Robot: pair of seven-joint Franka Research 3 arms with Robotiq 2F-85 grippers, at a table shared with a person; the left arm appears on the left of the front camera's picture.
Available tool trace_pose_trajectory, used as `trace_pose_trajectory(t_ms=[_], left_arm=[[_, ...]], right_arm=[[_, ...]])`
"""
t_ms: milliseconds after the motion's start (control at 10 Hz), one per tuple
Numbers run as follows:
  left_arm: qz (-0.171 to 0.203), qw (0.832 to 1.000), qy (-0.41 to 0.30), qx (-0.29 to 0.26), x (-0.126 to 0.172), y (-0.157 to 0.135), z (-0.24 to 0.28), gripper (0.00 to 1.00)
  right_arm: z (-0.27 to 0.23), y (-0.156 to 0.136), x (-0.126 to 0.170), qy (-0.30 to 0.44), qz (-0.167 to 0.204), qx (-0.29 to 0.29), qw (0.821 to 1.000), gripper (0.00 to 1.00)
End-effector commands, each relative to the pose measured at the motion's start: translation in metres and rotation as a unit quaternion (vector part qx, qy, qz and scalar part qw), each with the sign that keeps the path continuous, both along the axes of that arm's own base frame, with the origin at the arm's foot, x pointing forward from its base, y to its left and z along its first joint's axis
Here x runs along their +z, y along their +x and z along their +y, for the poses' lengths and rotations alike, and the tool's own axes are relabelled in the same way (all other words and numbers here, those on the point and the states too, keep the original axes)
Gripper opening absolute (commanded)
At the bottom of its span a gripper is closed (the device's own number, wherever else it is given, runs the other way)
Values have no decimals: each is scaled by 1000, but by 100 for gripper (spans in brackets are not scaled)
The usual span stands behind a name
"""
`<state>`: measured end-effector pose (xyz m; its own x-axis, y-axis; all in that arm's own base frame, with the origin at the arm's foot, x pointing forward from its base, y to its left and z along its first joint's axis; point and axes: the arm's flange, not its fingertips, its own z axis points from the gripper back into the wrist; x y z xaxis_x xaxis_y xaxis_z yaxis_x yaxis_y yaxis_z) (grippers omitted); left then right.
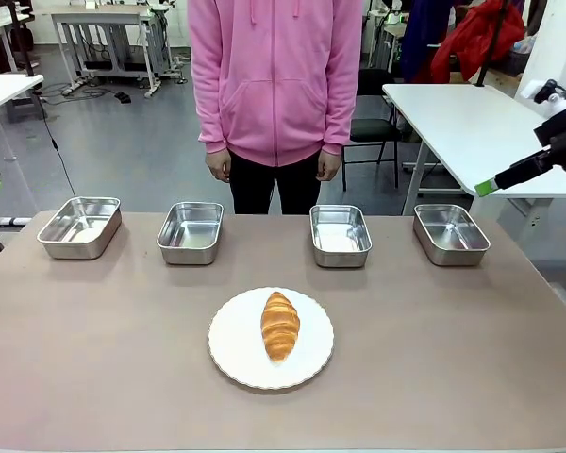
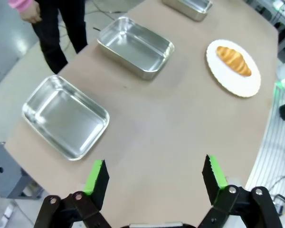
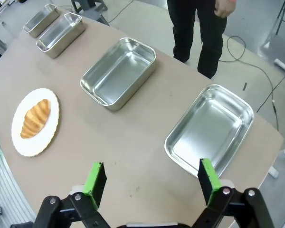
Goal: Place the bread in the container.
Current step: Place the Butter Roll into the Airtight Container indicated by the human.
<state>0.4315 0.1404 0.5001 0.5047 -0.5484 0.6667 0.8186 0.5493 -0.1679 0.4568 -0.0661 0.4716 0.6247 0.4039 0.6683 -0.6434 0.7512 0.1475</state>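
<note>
**Front view.** We count four steel pans (image 1: 191, 232), alike and empty, set in a row along the far side of the table (image 1: 94, 368), with gaps between them. We count one white plate (image 1: 228, 344) and one croissant (image 1: 280, 325). The croissant lies in the middle of the plate, nearer our side than the pans and well apart from all of them. It is golden-brown and ridged, tapers at both ends, and its long axis points toward the pan row. It is much smaller than the plate. One person (image 1: 275, 85) in a pink hooded top stands behind the row, arms hanging (both hands empty).

**Left wrist view.** The left claw (image 2: 154, 175) hangs above bare tabletop with its green-padded fingers spread wide, gripping nothing. We count two whole pans here and part of a third at the top edge. The plate with the croissant lies beyond them, well away from the claw.

**Right wrist view.** The right claw (image 3: 151, 178) is likewise spread wide and holds nothing. All four pans can be counted, the nearest just beyond the fingertips. The croissant rests on its plate at the left, touching no pan. We cannot tell which of the four pans is the intended one.
</note>
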Motion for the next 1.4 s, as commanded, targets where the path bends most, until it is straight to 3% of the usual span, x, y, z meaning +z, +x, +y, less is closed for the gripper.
trace_pose_trajectory(t_ms=[0, 500, 800, 1300], left_arm=[[8, 1000, 1, -5, 4, -2, -11, 100], [11, 1000, 13, -4, 3, -1, -12, 100], [-35, 999, 3, -15, 3, 20, 23, 100], [-89, 994, -40, -50, 10, 19, 71, 100]], right_arm=[[6, -3, 6, -1, 8, -4, 1000, 100], [6, -2, 3, -16, 8, 1, 1000, 100], [-43, 8, 4, 39, -17, 7, 999, 100], [-99, 14, 3, 97, -43, 16, 994, 100]])
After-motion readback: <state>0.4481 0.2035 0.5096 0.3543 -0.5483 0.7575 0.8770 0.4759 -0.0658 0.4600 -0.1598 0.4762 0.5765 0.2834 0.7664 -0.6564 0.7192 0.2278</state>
